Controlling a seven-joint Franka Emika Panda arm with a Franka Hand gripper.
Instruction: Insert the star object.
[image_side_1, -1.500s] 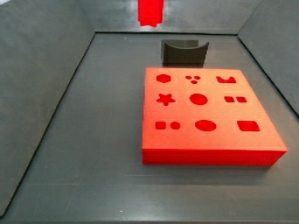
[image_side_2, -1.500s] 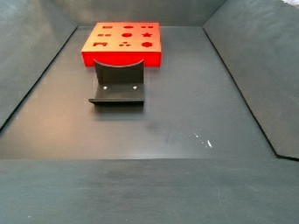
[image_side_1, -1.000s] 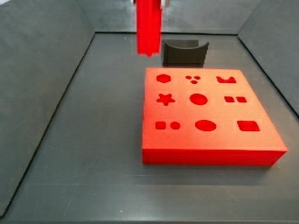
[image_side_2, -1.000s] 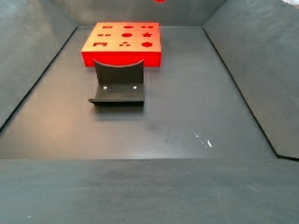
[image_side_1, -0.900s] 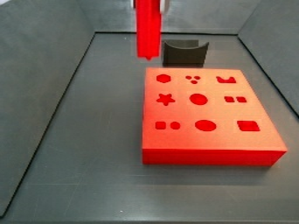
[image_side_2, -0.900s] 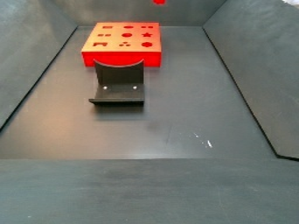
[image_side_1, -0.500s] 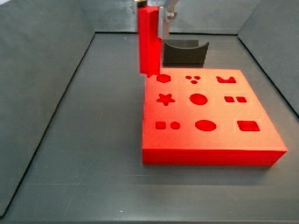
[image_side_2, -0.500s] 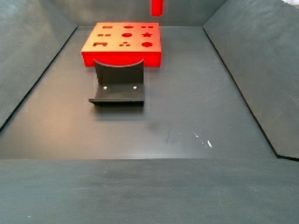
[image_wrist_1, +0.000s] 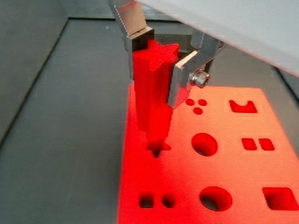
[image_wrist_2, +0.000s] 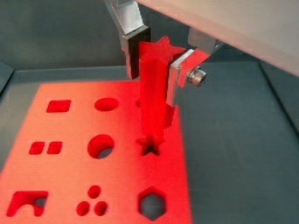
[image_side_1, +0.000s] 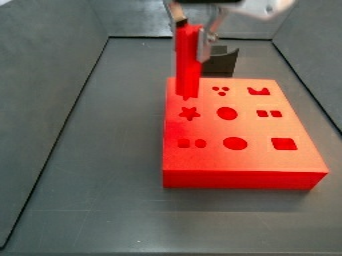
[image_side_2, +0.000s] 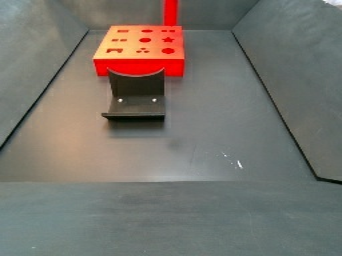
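Note:
The star object (image_side_1: 187, 65) is a long bright red peg with a star-shaped section, held upright. My gripper (image_side_1: 198, 38) is shut on its upper end, and both wrist views show this grip (image_wrist_1: 160, 57) (image_wrist_2: 158, 57). The silver fingers (image_wrist_2: 181, 74) press its sides. The peg (image_wrist_2: 156, 96) hangs over the flat red block (image_side_1: 247, 150), its lower end just above the star hole (image_wrist_2: 149, 145), close to the surface. In a side view only the peg (image_side_2: 171, 10) shows at the frame's edge, above the block (image_side_2: 140, 50).
The dark grey curved holder (image_side_2: 135, 95) stands on the floor a short way from the block's side, and it is partly hidden behind the peg in a side view (image_side_1: 222, 60). Other shaped holes cover the block's top. Grey sloping walls enclose the floor.
The gripper with the peg has moved down and slightly across over the block, ending above the star hole.

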